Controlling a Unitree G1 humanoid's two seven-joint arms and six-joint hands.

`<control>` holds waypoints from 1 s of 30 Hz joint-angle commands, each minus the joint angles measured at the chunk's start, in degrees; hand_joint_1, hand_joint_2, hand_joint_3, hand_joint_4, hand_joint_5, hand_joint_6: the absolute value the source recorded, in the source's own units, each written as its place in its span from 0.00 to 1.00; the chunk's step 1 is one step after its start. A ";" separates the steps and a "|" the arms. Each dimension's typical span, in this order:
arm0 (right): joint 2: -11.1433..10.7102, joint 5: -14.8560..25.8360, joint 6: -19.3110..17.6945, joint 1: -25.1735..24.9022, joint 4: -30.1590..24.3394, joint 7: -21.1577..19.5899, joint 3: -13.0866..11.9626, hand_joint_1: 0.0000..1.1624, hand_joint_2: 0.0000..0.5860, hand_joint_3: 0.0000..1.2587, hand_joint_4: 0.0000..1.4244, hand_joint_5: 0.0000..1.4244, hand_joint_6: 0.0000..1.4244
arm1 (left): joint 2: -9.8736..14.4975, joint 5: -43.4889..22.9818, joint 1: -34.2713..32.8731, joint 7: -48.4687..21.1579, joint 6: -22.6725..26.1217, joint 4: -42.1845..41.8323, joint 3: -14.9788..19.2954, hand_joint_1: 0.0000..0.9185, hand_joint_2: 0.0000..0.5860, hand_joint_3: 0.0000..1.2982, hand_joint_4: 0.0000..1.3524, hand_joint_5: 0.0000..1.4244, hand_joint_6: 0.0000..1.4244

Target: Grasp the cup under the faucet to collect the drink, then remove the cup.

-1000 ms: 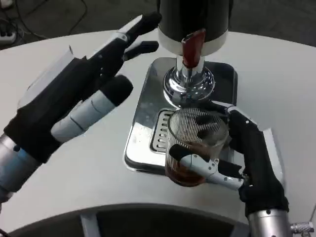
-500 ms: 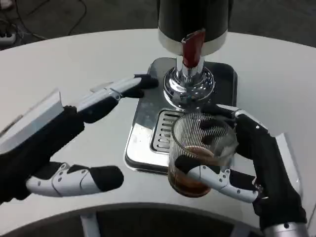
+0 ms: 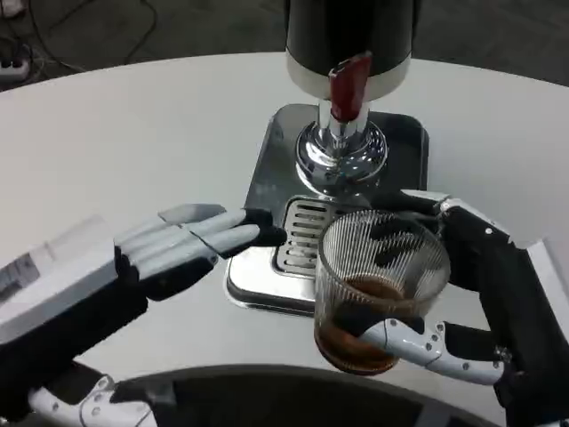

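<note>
We judge the task nearly done: our right hand (image 3: 462, 302) holds the ribbed clear glass cup (image 3: 378, 289), part-filled with brown drink, clear of the chrome faucet (image 3: 340, 147), leaving only set-down on the white bench (image 3: 133, 133), while our left hand (image 3: 151, 258) hovers flat, holding nothing.

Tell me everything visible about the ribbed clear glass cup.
The ribbed clear glass cup is see-through with fine vertical ridges and an open round rim. Brown drink fills its lower part. It is held roughly upright in the air, above the near edge of the shiny metal drip tray, forward of the faucet. The right hand grips it, fingers wrapped around both sides.
</note>
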 commanded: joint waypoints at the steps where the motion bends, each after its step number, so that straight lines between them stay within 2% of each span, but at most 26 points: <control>1: -0.52 2.50 -0.66 1.46 -4.64 0.99 -0.99 0.79 0.22 0.60 0.60 0.73 0.76 | 1.69 1.90 2.46 1.07 -6.05 0.97 2.14 0.00 0.22 0.09 0.03 0.10 0.05; 10: -1.32 4.48 0.14 3.37 -8.03 2.77 -2.06 0.78 0.21 0.60 0.60 0.73 0.76 | 3.04 2.61 4.35 2.58 -10.68 0.73 3.49 0.00 0.23 0.09 0.03 0.09 0.04; 24: -2.79 6.57 0.58 6.87 -11.44 4.94 -3.56 0.78 0.22 0.60 0.60 0.73 0.75 | 4.68 1.10 8.75 3.82 -11.42 -3.33 5.43 0.00 0.24 0.09 0.02 0.08 0.03; 27: -3.02 6.66 0.62 6.94 -11.45 5.13 -3.44 0.77 0.22 0.60 0.60 0.74 0.75 | 4.97 0.85 9.82 4.02 -11.34 -4.08 6.27 0.00 0.24 0.10 0.02 0.08 0.03; 30: -3.20 6.47 0.98 6.43 -11.23 5.48 -2.96 0.77 0.22 0.60 0.60 0.74 0.75 | 5.08 0.31 12.23 4.05 -11.66 -5.12 8.56 0.00 0.24 0.10 0.02 0.08 0.03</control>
